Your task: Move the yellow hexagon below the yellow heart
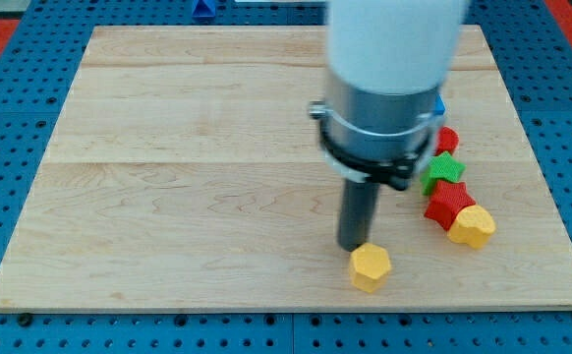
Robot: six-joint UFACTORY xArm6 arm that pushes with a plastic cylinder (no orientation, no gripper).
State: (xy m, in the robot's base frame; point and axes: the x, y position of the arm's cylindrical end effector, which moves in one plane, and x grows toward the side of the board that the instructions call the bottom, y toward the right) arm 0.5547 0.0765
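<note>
The left half of the wooden board (168, 147) carries nothing that concerns me, so I begin near the middle of the bottom edge, where my tip (354, 246) stands on the wood just above and touching, or all but touching, the top left side of the yellow hexagon (371, 267). I have no claw to open or close: I end in a plain dark rod, so I grip nothing and can only shove. The yellow hexagon sits close to the bottom edge, a little right of its midpoint. It is squat and nearly as wide as it is deep, so I can make out no real long axis; one of its corners seems to point to the bottom edge, though I cannot be sure of that. Further right, toward the right edge, lies the yellow heart (472, 225), touching the red block (448, 205) above it; I cannot tell which way the heart's point faces. Above those stand a green star-like block (444, 171), another red block (447, 139) and a sliver of a blue block (439, 104) half hidden behind my arm. As I judge it, the job is partly done: the hexagon is already lower than the heart but well to its left, so it needs a push rightward along the bottom edge until it rests directly under the heart.
</note>
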